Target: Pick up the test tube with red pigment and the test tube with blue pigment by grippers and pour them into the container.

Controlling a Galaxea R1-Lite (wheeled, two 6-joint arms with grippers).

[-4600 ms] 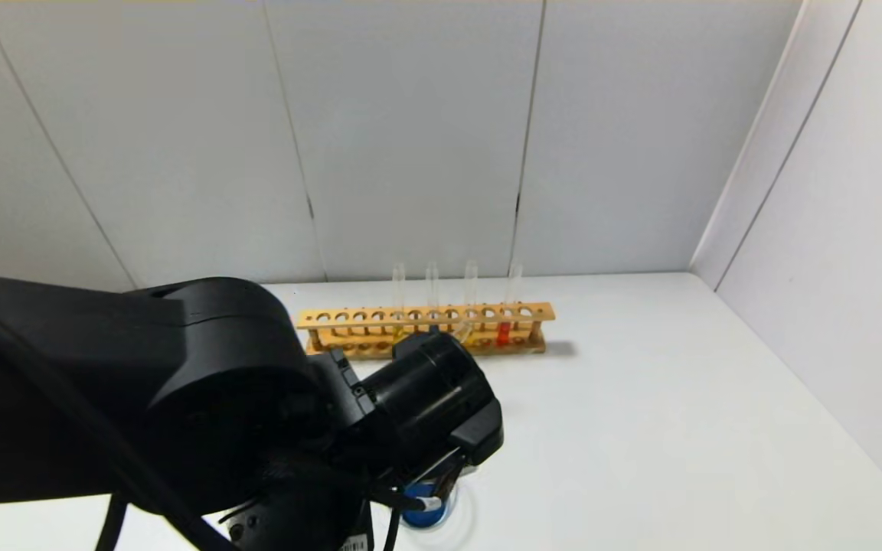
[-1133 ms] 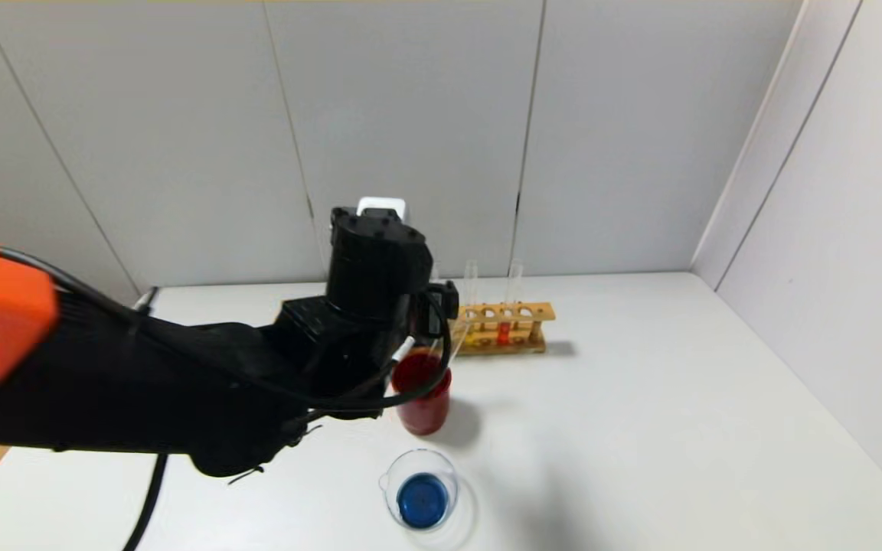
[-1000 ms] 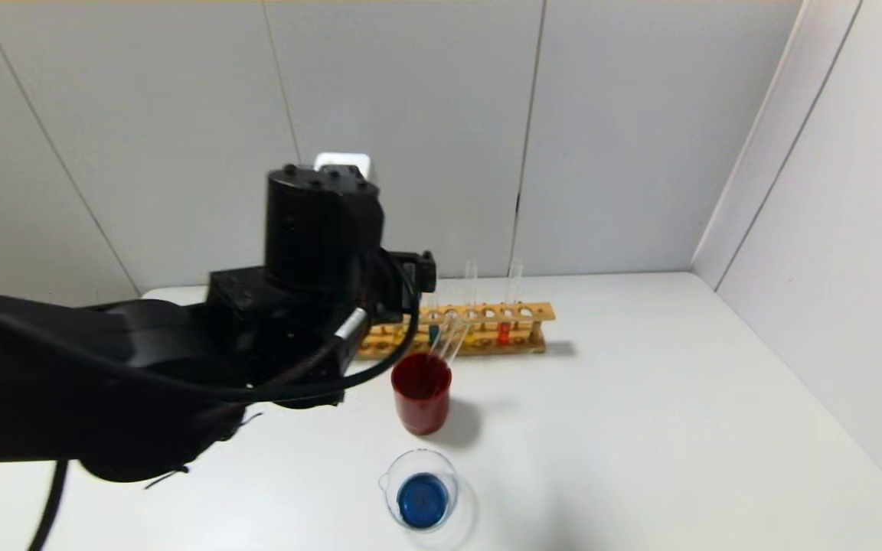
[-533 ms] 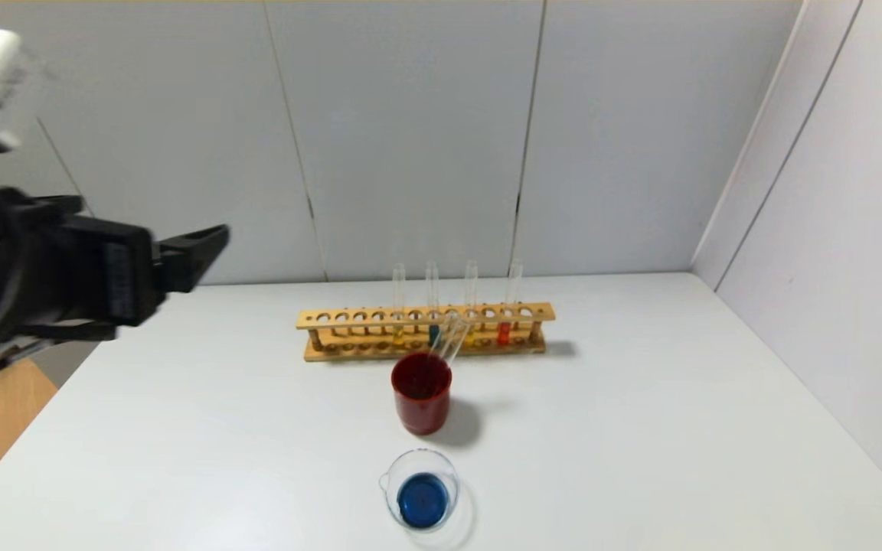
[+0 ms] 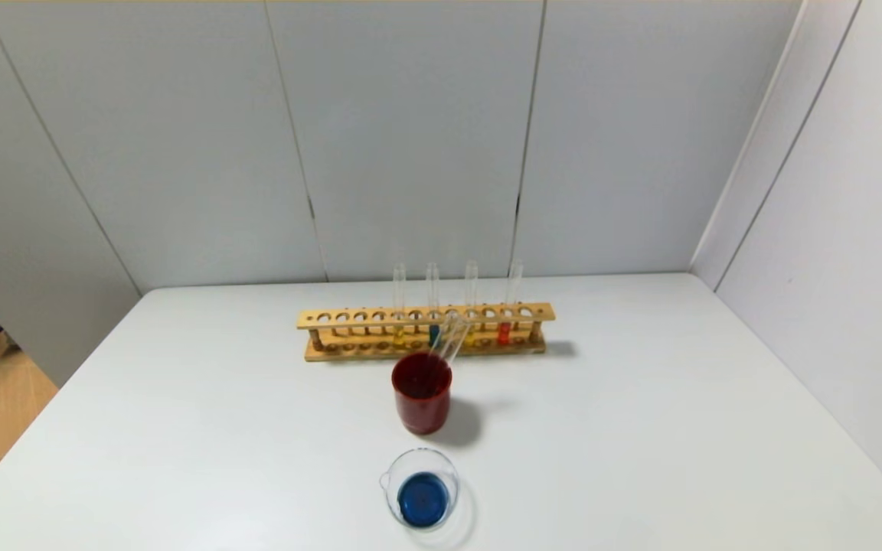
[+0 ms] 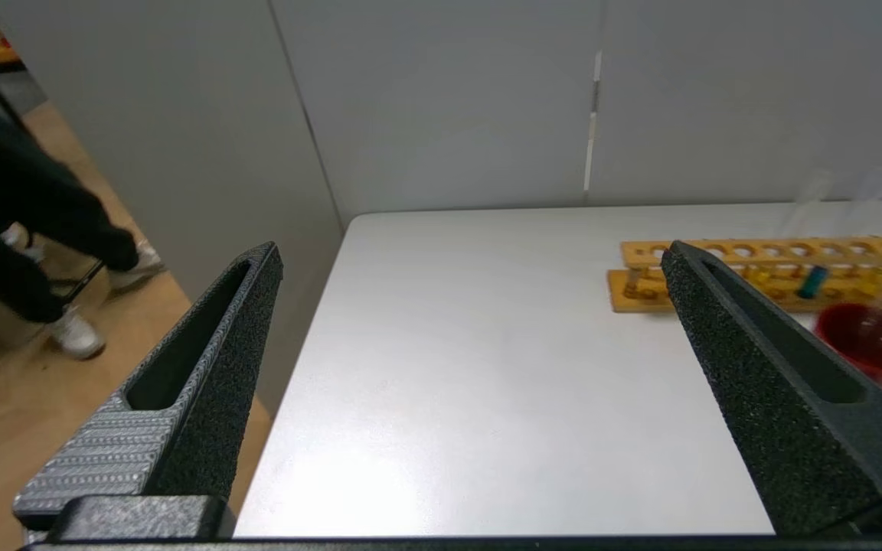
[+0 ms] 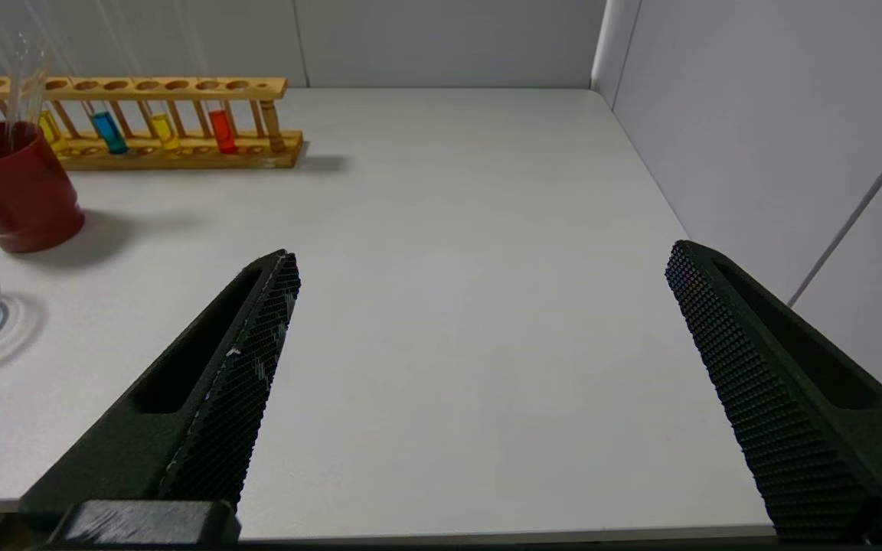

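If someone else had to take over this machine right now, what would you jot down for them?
Left claw: open, empty, well clear of the glassware.
Right claw: open, empty, also clear.
Beaker: at the front, holds blue liquid.
Red tube and a blue tube: upright in the rack.
Red cup: before the rack, with an empty-looking tube leaning in it.
Done: red and blue apparently poured.
Left: nothing.
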